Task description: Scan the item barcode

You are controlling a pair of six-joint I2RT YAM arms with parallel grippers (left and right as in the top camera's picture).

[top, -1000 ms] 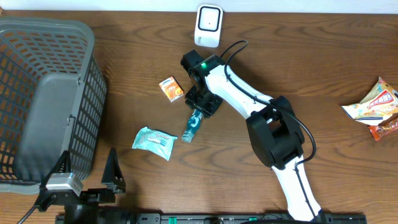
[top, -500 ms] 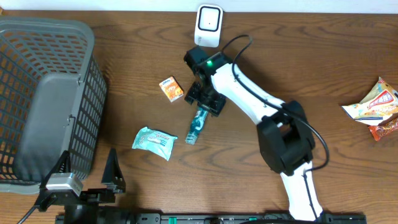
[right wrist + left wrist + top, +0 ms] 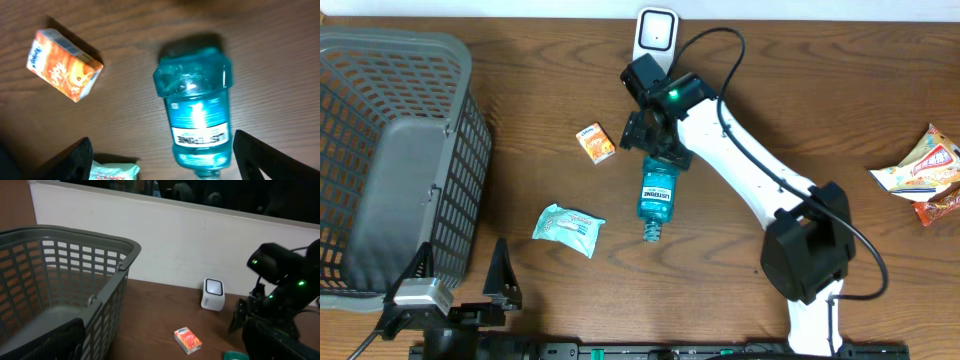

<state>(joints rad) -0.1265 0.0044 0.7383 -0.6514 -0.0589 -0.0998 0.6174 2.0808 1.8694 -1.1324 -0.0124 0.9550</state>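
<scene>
A teal mouthwash bottle (image 3: 657, 195) lies on the wooden table with its cap toward the front edge and its label facing up. In the right wrist view the bottle (image 3: 195, 115) sits between my fingers, touching neither. My right gripper (image 3: 653, 145) hovers over the bottle's base, open. The white barcode scanner (image 3: 656, 42) stands at the back edge, just behind this gripper; the left wrist view also shows the scanner (image 3: 213, 294). My left gripper (image 3: 460, 275) rests open at the front left, beside the basket, holding nothing.
A grey mesh basket (image 3: 470, 110) fills the left side. A small orange box (image 3: 597, 142) lies left of the right gripper, and a teal packet (image 3: 568, 228) lies left of the bottle. A snack bag (image 3: 925, 172) sits at the far right edge.
My right gripper has opened and drawn back toward the scanner. The bottle has left its jaws and now lies flat with its broad face up, farther right and toward the front.
</scene>
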